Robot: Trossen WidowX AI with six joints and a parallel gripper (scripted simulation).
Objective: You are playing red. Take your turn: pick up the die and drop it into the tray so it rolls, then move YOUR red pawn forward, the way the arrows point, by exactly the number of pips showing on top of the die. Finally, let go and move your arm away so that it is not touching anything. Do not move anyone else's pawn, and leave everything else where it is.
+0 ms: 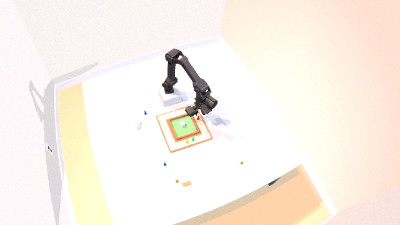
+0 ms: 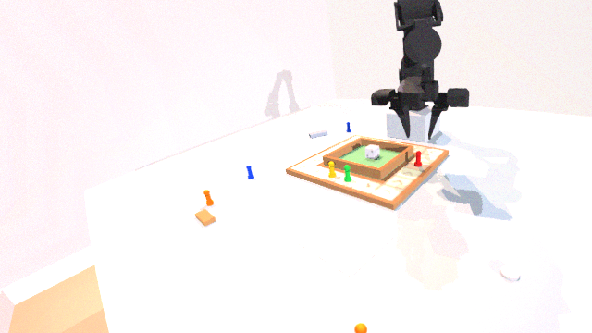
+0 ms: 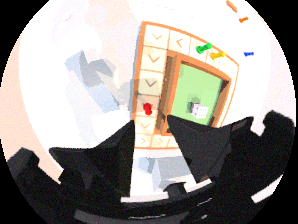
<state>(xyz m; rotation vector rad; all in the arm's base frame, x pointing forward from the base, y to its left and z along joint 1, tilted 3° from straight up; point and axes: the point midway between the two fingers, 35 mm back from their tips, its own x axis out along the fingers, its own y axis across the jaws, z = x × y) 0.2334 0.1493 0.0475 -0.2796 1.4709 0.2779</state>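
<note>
Wrist view: chunky white cubic die (image 3: 199,110).

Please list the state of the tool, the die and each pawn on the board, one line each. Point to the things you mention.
Tool (image 1: 197,113) (image 2: 419,137) (image 3: 150,120): partly open, holding nothing, above the board.
Die (image 1: 183,124) (image 2: 372,152) (image 3: 199,110): resting in the tray.
Red pawn (image 1: 198,118) (image 2: 418,159) (image 3: 147,108): upright.
Yellow pawn (image 1: 187,141) (image 2: 332,169) (image 3: 217,55): upright.
Green pawn (image 1: 193,139) (image 2: 348,173) (image 3: 204,48): upright.
</note>
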